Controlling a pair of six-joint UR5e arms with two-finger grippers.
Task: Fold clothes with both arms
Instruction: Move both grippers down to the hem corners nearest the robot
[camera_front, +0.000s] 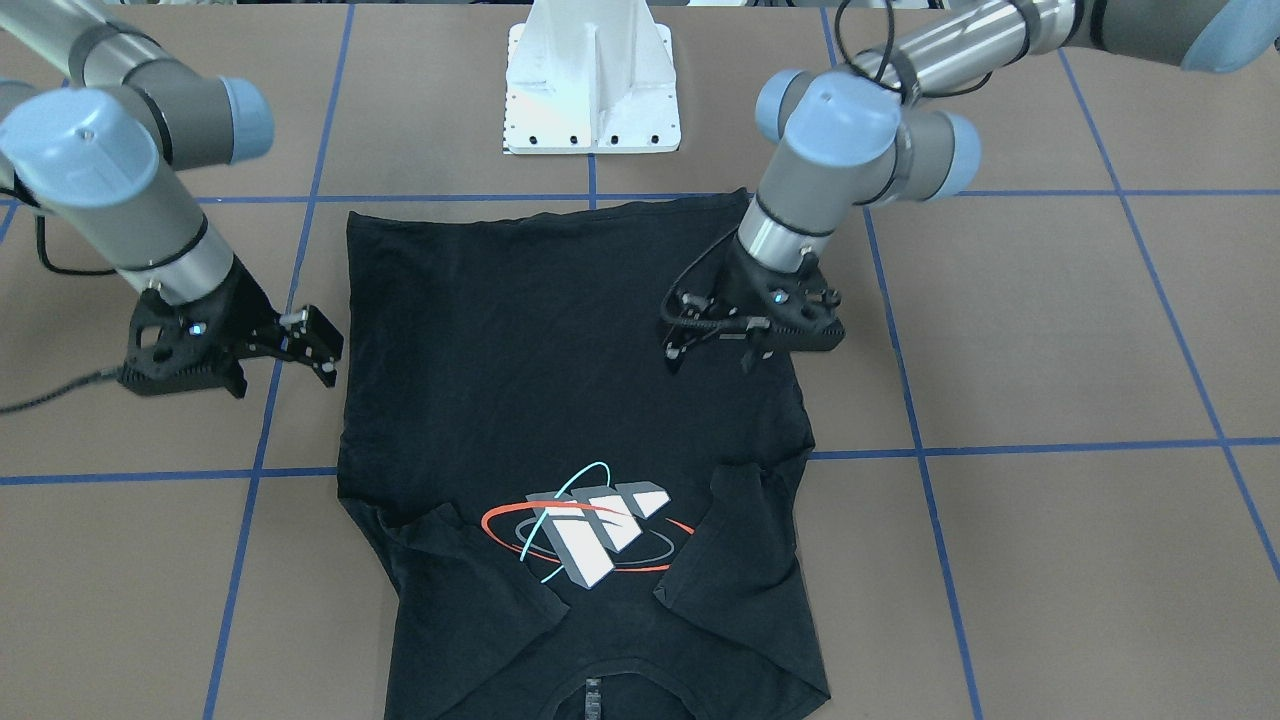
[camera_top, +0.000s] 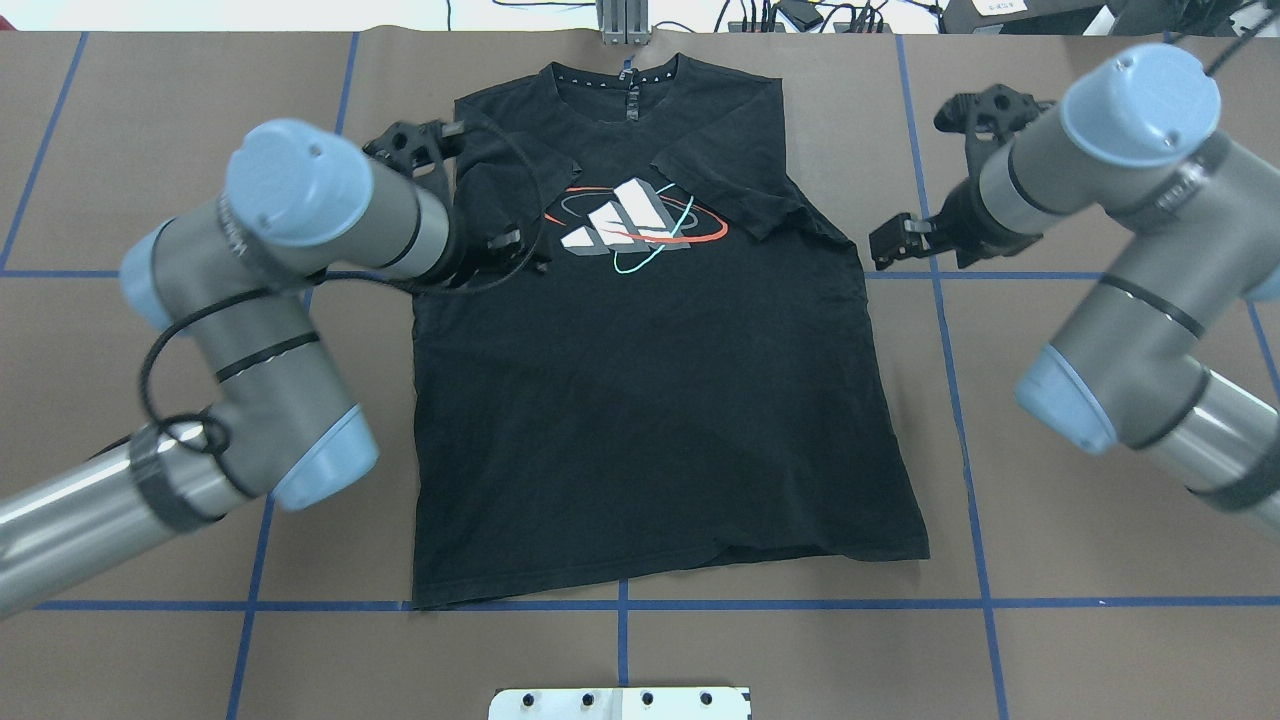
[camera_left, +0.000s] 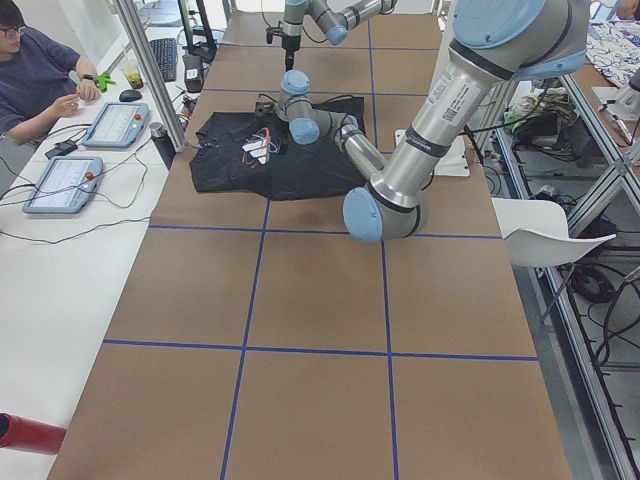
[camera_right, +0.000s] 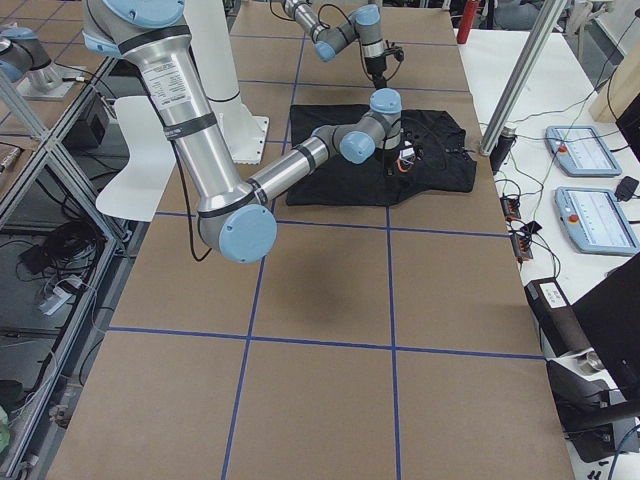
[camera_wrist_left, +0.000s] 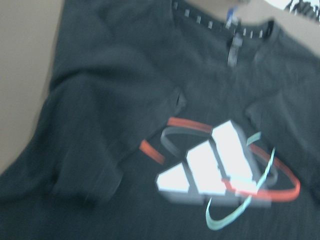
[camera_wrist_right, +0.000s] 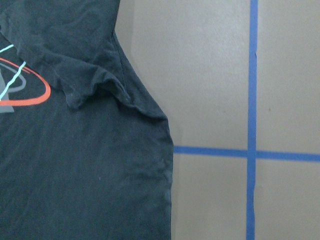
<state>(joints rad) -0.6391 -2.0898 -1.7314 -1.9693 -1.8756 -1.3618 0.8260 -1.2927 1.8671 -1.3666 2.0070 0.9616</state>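
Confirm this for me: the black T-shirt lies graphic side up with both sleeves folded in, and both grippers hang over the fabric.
Not quite. Only the left gripper hangs over the T-shirt; the right gripper is beside its edge, over the bare table, as the exterior front-facing view shows. The rest holds: graphic up, both sleeves folded in.

I'm running this from afar, and it is plainly a robotics lab. The left arm (camera_top: 330, 225) and right arm (camera_top: 1130, 300) are industrial tube arms over a long bench (camera_left: 310, 400), papered brown and gridded with blue tape (camera_front: 450, 197), with a white pedestal (camera_front: 592, 90) on it. Beside the bench an operator (camera_left: 35, 75) sits at a white desk (camera_left: 40, 280) with pendants (camera_left: 62, 183) and a keyboard (camera_left: 165, 55). Aluminium posts (camera_left: 152, 75) stand along the edge, and cables (camera_left: 605, 300) hang in open framing on the far side.
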